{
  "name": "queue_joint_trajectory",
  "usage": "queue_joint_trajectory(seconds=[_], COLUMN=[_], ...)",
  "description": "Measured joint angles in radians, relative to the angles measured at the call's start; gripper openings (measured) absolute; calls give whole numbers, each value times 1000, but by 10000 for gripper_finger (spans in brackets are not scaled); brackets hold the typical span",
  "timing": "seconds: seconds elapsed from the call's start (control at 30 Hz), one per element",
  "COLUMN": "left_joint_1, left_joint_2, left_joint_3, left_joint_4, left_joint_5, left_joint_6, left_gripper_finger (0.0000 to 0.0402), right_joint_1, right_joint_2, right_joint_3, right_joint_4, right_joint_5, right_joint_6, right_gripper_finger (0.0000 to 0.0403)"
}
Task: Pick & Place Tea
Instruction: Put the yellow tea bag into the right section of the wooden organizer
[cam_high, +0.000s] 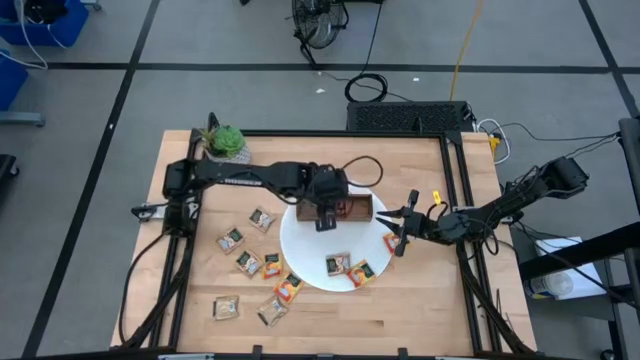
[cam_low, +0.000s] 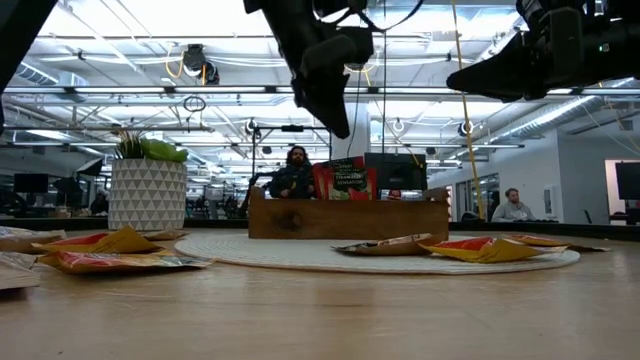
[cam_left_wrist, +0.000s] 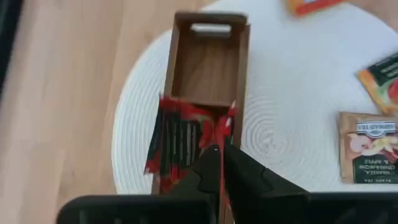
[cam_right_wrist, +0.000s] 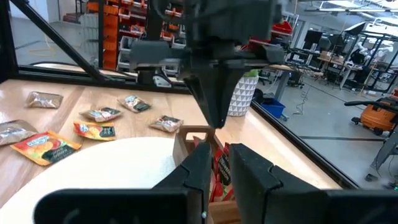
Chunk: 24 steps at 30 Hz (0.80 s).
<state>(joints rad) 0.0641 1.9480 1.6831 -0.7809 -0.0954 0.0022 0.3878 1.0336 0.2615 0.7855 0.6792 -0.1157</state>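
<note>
Wood table, white plate | left gripper over tray, jaws together above red sachets in tray | right gripper at plate edge, jaws narrow, holding nothing | other sachets scattered on table

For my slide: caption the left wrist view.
Left claw above red tea sachets in brown wooden tray on white plate.

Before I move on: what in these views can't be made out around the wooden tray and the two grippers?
- Left gripper: its own fingers hide whether the tips touch the red sachets in the wooden tray.
- The tray's near end: cut off in the left wrist view.
- Sachet labels: too small in the high view.
- Right gripper: the sachet beside it on the white plate is largely hidden.
</note>
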Motion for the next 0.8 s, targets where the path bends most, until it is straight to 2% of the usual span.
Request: queue_joint_trajectory(seconds=[0.1,0.33,0.5,0.6,0.8], left_joint_1=[2,-23,-54,-69,-87], left_joint_2=[6,-3,-113,-228,-492], left_joint_3=[-1,-1,-14,-115,-465], left_joint_4=[-5,-11,81,199,530], left_joint_5=[16,15,13,11,-33], left_joint_6=[-5,35,71,93,93], left_gripper_finger=[5,3,3,9,5], right_joint_1=[0,0,0,0,2], right_joint_2=[0,0,0,0,0], right_joint_3=[0,0,0,0,0], right_joint_4=[-6,-15,-57,-97,-155], right_joint_5=[0,0,0,0,-12], right_joint_6=[0,22,49,83,179], right_gripper_finger=[45,45,45,45,45])
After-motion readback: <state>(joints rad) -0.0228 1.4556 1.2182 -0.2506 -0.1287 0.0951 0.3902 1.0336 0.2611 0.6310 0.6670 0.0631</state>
